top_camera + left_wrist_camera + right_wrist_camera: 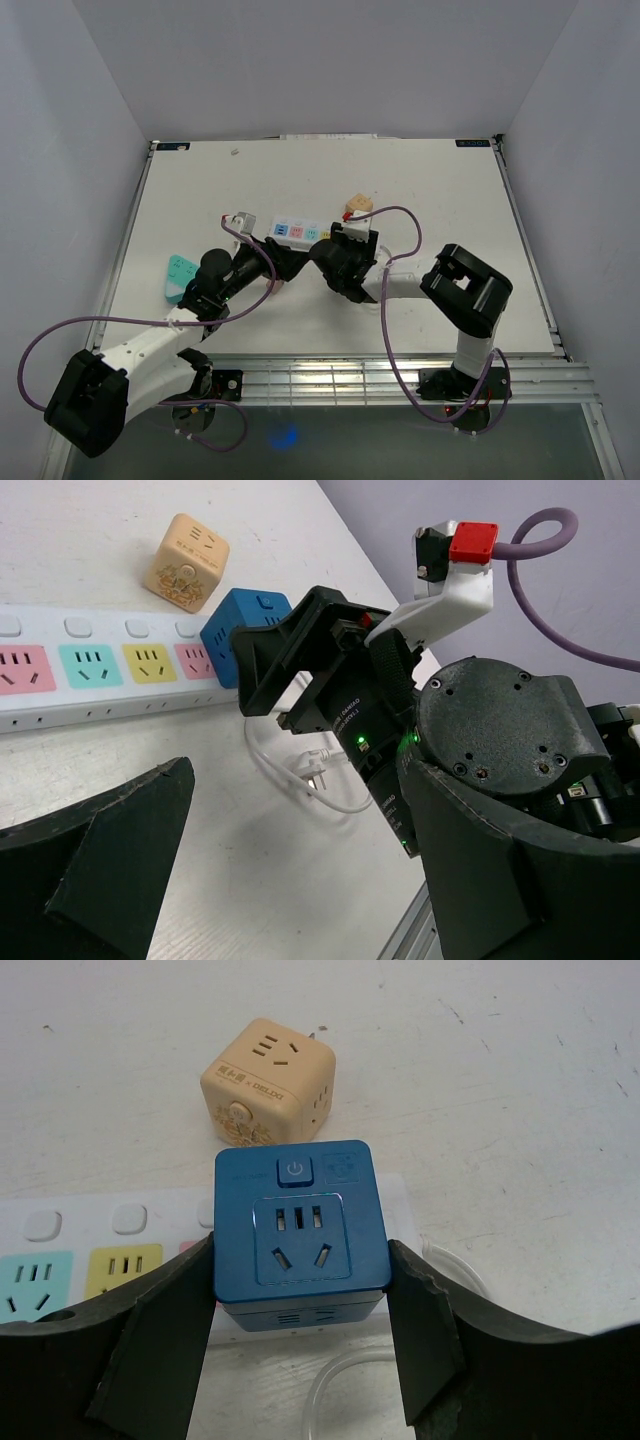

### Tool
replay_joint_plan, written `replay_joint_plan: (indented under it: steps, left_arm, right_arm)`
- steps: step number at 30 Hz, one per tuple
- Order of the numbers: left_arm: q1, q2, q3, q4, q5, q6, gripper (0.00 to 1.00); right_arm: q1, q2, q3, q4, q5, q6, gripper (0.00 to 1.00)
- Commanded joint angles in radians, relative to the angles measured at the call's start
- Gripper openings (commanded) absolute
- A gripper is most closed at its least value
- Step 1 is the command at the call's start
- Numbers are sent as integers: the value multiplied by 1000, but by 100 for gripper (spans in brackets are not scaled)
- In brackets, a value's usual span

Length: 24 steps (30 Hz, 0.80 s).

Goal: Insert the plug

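A blue cube plug (300, 1225) stands on the right end of the white power strip (80, 1250), over its last socket; I cannot tell how deep it sits. My right gripper (300, 1290) is shut on the cube, one finger on each side. In the left wrist view the cube (235, 620) shows on the strip (90, 670) with the right gripper (290, 670) around it. My left gripper (300, 880) is open and empty, high over the table in front of the strip. In the top view both grippers meet at the strip (295, 232).
A beige cube adapter (268, 1080) lies just behind the strip. A white cable with a small plug (315, 775) loops on the table under the right gripper. A teal object (178, 275) lies at the left. The table's near edge is close by.
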Motion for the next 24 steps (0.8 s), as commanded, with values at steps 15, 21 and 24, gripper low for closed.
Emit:
replay_joint_plan:
  steps: [15, 21, 24]
  left_arm:
    - [-3, -28, 8, 13, 11, 0, 98]
    - [-3, -40, 5, 7, 8, 3, 98]
    - [-3, -45, 2, 3, 7, 6, 98]
  right_arm:
    - [-1, 101, -119, -81, -260, 22, 8]
    - [-27, -63, -263, 96, -257, -113, 8]
    - [-28, -112, -349, 212, -260, -232, 8]
